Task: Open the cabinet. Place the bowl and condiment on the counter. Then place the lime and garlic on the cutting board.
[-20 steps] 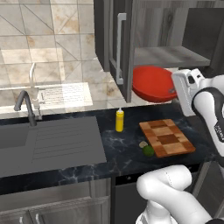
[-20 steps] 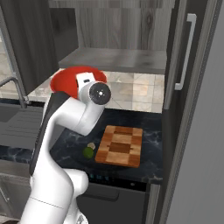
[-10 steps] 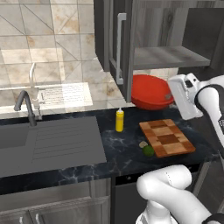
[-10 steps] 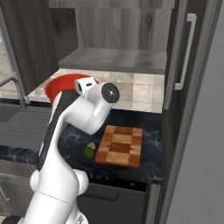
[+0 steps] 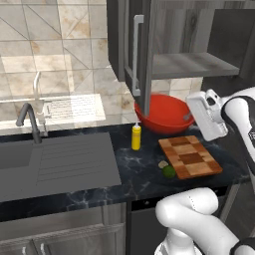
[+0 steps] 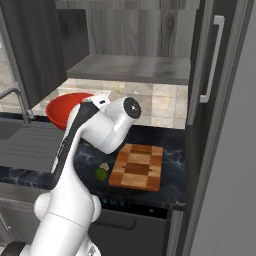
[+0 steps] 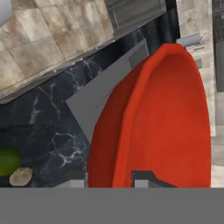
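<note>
The red bowl [image 5: 162, 112] [image 6: 62, 107] [image 7: 162, 118] hangs tilted low over the black counter [image 5: 144, 177], behind the cutting board [image 5: 189, 157] [image 6: 137, 166]. My gripper [image 5: 188, 118] [image 7: 109, 181] is shut on its right rim, one finger on each side of the wall. I cannot tell whether the bowl touches the counter. The yellow condiment [image 5: 136, 137] stands upright on the counter left of the bowl. The lime [image 5: 169, 172] [image 6: 101, 174] [image 7: 8, 161] and the garlic [image 5: 162, 164] [image 6: 104, 166] [image 7: 20, 176] lie on the counter just off the board's left edge. The cabinet [image 5: 134, 50] is open, its shelf [image 5: 189, 64] [image 6: 130, 67] bare.
The grey sink and drainboard [image 5: 55, 159] with a faucet [image 5: 30, 122] take up the left of the counter. The open cabinet door hangs just above the bowl's left side. A tall dark cabinet front [image 6: 215, 100] stands to the right.
The bowl has come down with the gripper from just under the shelf to low over the counter, behind the cutting board. The condiment, lime and garlic have not moved.
</note>
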